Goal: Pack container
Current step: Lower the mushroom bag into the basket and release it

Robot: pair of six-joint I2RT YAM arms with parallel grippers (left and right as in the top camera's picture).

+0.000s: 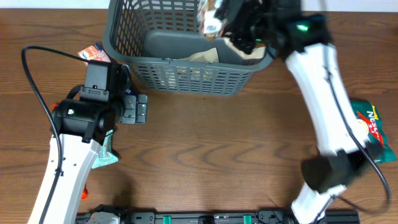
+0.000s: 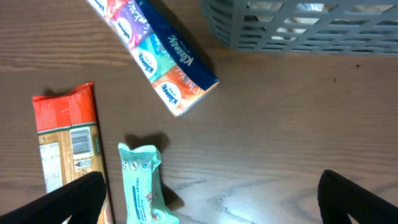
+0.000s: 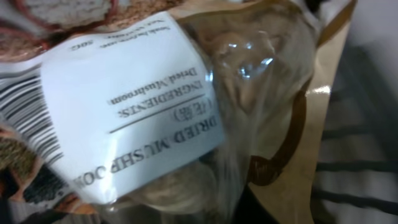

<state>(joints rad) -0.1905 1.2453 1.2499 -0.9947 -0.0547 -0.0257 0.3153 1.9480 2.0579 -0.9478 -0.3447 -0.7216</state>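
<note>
The dark grey lattice container [image 1: 186, 76] stands at the table's far middle; its corner shows in the left wrist view [image 2: 292, 34]. My right gripper [image 1: 241, 28] hangs over the container's right side, shut on a clear-and-tan dried mushroom bag [image 3: 186, 106] that fills the right wrist view and hides the fingers. Part of the bag [image 1: 208, 56] rests inside the container. My left gripper [image 1: 134, 109] is wide open and empty [image 2: 211, 202], well above the table just left of the container's front.
A Kleenex tissue pack [image 2: 161, 53] lies left of the container [image 1: 96, 53]. A red-topped pack [image 2: 68, 143] and a mint-green bar [image 2: 143, 183] lie by my left finger. A green snack bag [image 1: 373, 130] lies at the right edge.
</note>
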